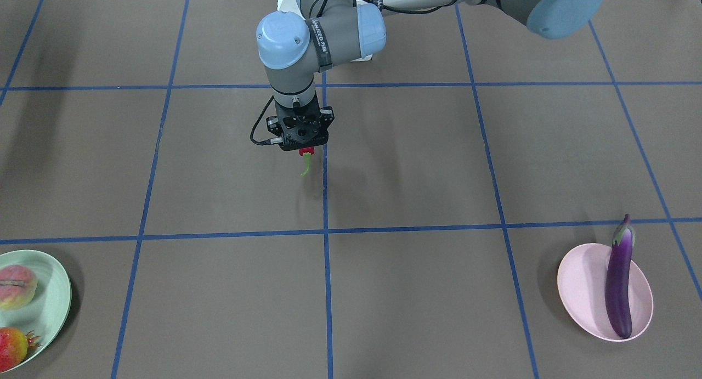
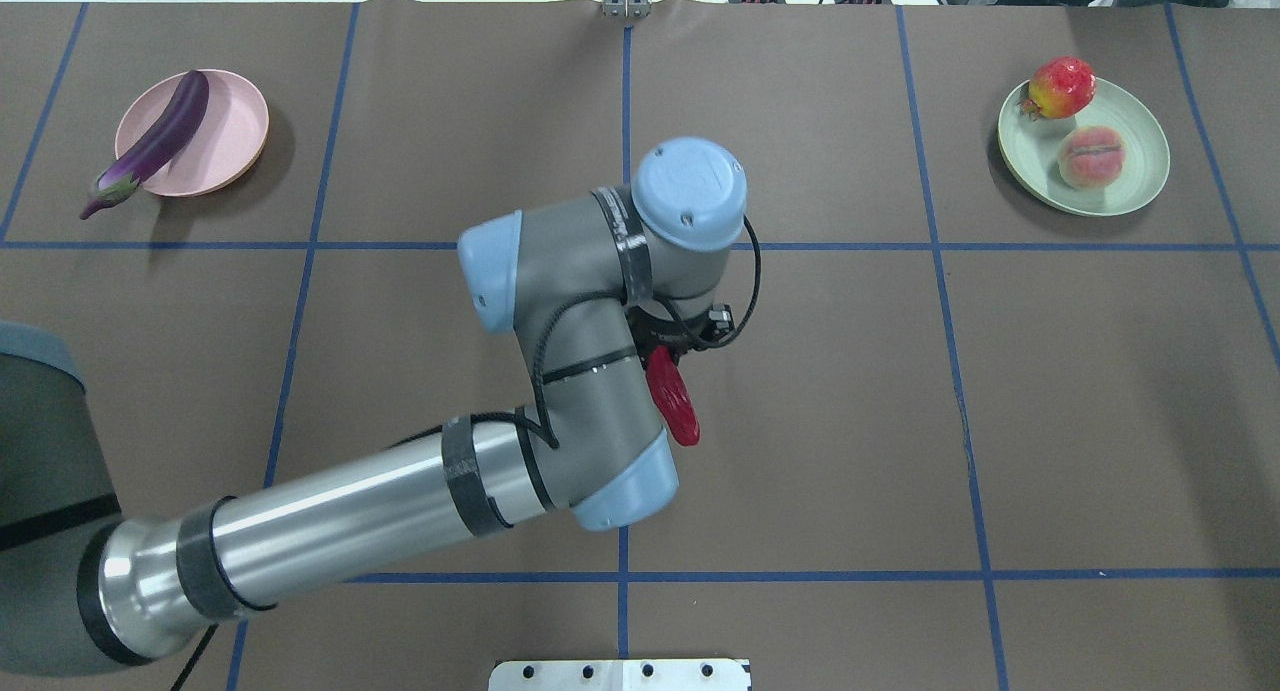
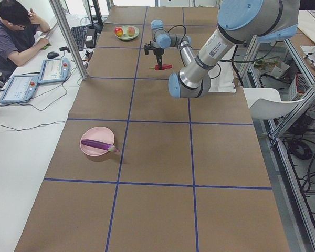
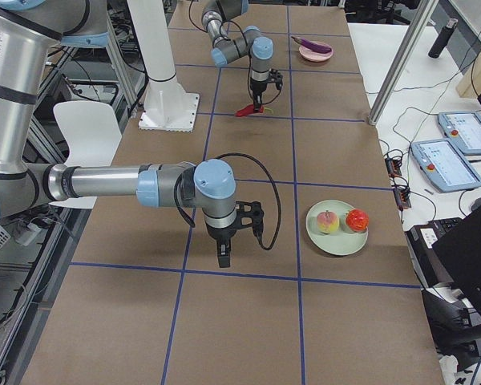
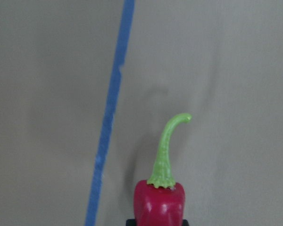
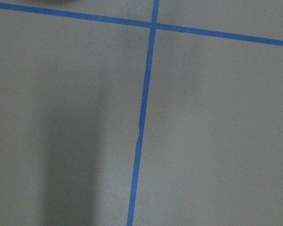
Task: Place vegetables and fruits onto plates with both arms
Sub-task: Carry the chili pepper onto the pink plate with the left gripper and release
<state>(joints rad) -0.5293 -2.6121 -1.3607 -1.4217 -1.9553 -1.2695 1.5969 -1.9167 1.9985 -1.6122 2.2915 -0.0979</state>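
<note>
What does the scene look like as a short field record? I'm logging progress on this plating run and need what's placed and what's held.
left gripper: shut on the chili pepper, held over the middle of the table
right gripper: low over the table; open or shut cannot be told
pink plate: eggplant lies across it, cap end over the rim
green plate: peach and pomegranate both on it
left to place: chili pepper only

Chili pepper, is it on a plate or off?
Off. The left gripper holds the chili pepper above the table, away from the pink plate and green plate.
</note>
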